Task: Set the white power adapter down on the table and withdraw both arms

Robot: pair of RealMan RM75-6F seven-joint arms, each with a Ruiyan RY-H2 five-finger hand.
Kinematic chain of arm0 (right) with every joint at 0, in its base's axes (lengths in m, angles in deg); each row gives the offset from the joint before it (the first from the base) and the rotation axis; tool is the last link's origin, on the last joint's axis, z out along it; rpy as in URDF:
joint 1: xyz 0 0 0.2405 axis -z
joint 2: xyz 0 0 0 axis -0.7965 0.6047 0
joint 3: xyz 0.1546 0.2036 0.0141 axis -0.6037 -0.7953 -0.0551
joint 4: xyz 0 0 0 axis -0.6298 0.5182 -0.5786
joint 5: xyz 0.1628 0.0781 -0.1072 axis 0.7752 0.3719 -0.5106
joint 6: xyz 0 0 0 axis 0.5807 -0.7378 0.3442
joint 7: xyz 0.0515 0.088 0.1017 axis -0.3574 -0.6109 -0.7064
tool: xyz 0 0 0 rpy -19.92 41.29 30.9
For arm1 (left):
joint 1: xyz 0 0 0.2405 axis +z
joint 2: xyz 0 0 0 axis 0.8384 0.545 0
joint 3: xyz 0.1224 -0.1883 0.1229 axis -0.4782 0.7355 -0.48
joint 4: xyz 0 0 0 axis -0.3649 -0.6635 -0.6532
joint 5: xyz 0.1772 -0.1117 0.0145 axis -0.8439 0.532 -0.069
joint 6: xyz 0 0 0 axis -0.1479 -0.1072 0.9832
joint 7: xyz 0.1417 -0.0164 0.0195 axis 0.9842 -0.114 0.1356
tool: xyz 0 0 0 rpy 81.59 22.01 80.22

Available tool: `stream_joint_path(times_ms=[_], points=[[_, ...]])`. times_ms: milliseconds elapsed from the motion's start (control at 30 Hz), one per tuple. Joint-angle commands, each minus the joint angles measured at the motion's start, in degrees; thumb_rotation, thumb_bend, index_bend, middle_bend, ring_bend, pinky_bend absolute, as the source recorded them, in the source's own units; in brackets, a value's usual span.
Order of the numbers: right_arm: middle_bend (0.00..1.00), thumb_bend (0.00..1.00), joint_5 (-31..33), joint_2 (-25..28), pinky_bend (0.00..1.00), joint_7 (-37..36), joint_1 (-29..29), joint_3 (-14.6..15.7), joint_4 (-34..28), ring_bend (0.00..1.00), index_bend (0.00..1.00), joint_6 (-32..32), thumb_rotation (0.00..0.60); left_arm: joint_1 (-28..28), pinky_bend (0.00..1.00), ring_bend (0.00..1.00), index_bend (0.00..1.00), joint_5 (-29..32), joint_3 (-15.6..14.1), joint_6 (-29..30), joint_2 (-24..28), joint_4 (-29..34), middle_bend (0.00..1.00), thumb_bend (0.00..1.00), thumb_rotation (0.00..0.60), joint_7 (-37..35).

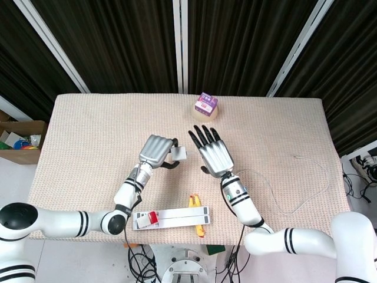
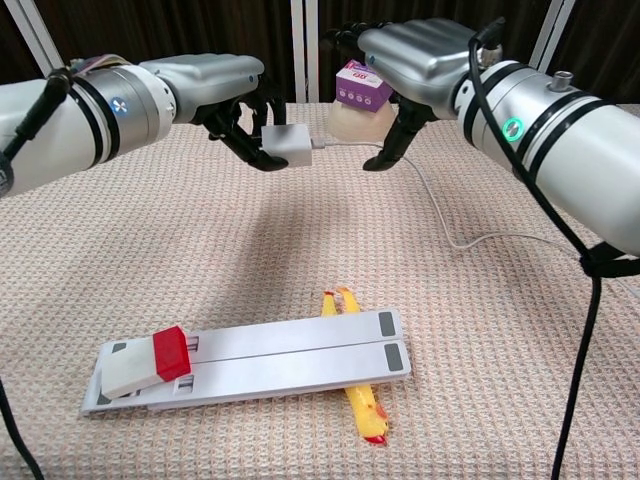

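We see the left hand grasping the white power adapter in its curled fingers, holding it raised above the table, near the middle of the cloth. A white cable runs from the adapter's right face down onto the table and off to the right. The right hand hangs just beside the adapter, its fingers spread and straight, released from everything and apart from both adapter and cable. Toward the near edge lies a flat white stand with a red and white block at its left end, resting across a yellow rubber chicken. At the far edge sits a purple box on a beige upside-down bowl
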Motion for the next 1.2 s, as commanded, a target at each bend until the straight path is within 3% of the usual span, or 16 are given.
stream_joint_path(times_ms=[33, 233, 433, 533, 600, 633, 700, 833, 933, 1033, 1200], points=[[0.02, 0.04, -1.25, 2.38, 0.14, -1.46, 1.82, 0.7, -2.33, 0.0, 0.0, -1.4, 0.6, -0.09, 1.0, 0.76, 0.55, -1.03, -0.77, -1.55, -1.72, -3.62, 0.51, 0.34, 0.467, -0.79], [0.02, 0.04, -3.18, 6.9, 0.14, -3.23, 4.96, 1.7, -6.52, 0.0, 0.0, -3.95, 0.6, -0.59, 0.98, 0.73, 0.49, -1.73, -1.84, -4.52, -6.06, -12.64, 0.49, 0.33, 0.53, -1.29], [0.03, 0.04, -3.5, 11.23, 0.14, -5.16, 8.13, 2.38, -9.44, 0.0, 0.0, -5.72, 0.6, -1.3, 0.88, 0.48, 0.31, -4.19, -3.21, -6.18, -8.9, -19.36, 0.37, 0.32, 0.598, 0.18], [0.03, 0.04, -3.31, 13.19, 0.14, -6.42, 9.77, 2.64, -9.69, 0.0, 0.0, -6.38, 0.6, -0.96, 0.73, 0.38, 0.23, -3.74, -3.24, -6.45, -8.74, -19.86, 0.28, 0.31, 0.596, 1.26], [0.03, 0.04, -3.16, 14.3, 0.14, -7.09, 10.69, 2.81, -9.7, 0.0, 0.0, -6.72, 0.6, -0.41, 0.5, 0.26, 0.18, -3.22, -3.14, -6.02, -7.69, -18.71, 0.21, 0.31, 0.562, 1.83], [0.03, 0.04, -3.12, 14.89, 0.14, -7.39, 11.16, 2.94, -9.64, 0.0, 0.0, -6.87, 0.6, 0.02, 0.43, 0.23, 0.17, -3.09, -3.12, -5.48, -6.98, -17.83, 0.2, 0.31, 0.539, 2.03], [0.03, 0.04, -2.94, 16.4, 0.14, -7.98, 12.26, 3.43, -9.41, 0.0, 0.0, -6.97, 0.6, 1.42, 0.36, 0.2, 0.17, -3.1, -3.26, -4.01, -4.84, -15.06, 0.18, 0.31, 0.5, 1.98], [0.05, 0.06, -3.34, 20.09, 0.14, -10.63, 14.65, 4.25, -9.25, 0.0, 0.0, -7.12, 0.6, 5.51, 0.36, 0.2, 0.16, -6.51, -4.14, 1.42, 1.75, -7.47, 0.17, 0.29, 0.495, 0.19], [0.07, 0.12, -5.12, 25.25, 0.15, -16.46, 16.52, 5.65, -9.91, 0.0, 0.0, -4.47, 0.6, 9.78, 0.36, 0.2, 0.17, -11.47, -5.97, 7.55, 8.98, -1.08, 0.18, 0.29, 0.498, -1.1], [0.01, 0.18, -8.61, 31.25, 0.14, -25.08, 18.71, 7.56, -10.12, 0.0, 0.0, -1.28, 0.6, 15.01, 0.3, 0.2, 0.18, -17.23, -8.25, 13.82, 16.99, 4.17, 0.19, 0.28, 0.499, -4.14], [0.02, 0.21, -16.04, 36.4, 0.09, -32.66, 22.98, 10.79, -8.27, 0.0, 0.0, -3.23, 0.6, 23.71, 0.27, 0.2, 0.18, -24.19, -12.44, 22.72, 26.62, 8.28, 0.19, 0.27, 0.501, -9.16]])
